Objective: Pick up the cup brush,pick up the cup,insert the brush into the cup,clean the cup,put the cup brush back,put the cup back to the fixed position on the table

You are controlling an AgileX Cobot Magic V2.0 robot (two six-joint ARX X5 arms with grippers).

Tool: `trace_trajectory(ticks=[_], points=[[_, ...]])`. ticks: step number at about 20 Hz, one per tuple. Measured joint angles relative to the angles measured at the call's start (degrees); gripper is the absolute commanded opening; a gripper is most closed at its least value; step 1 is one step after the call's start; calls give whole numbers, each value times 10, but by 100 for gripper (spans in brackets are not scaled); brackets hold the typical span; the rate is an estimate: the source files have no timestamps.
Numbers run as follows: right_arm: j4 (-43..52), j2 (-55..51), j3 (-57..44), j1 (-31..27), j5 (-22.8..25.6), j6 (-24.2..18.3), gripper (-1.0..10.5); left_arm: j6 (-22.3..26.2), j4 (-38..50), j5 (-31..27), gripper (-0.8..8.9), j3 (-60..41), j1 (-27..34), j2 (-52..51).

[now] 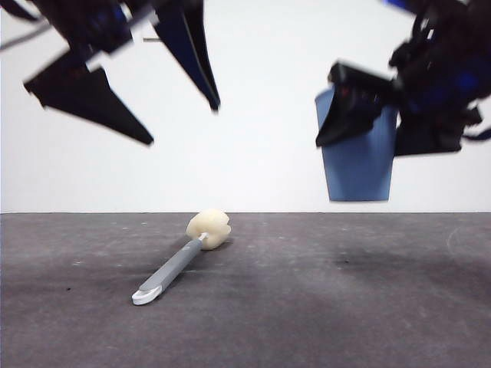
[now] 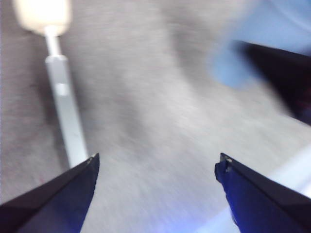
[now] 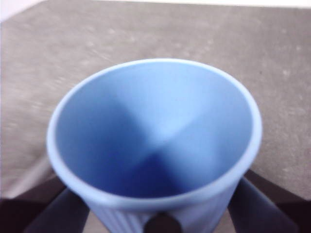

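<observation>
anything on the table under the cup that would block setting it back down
Nothing visible does. The right hand holds the cup in the air, and the table below it is bare. The cup brush lies off to the side, beneath the open left hand.

The dark grey, pale-specked surface (image 1: 368, 307) carries only the cup brush (image 1: 181, 261), lying flat with its cream-yellow sponge head toward the back and the white-tipped grey handle pointing forward.
</observation>
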Motion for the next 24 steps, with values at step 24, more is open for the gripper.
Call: trace_trajectory(ticks=[24], points=[[222,246,5,-63,-87,-66,270,11,-51,23,408,0,-17,-87]])
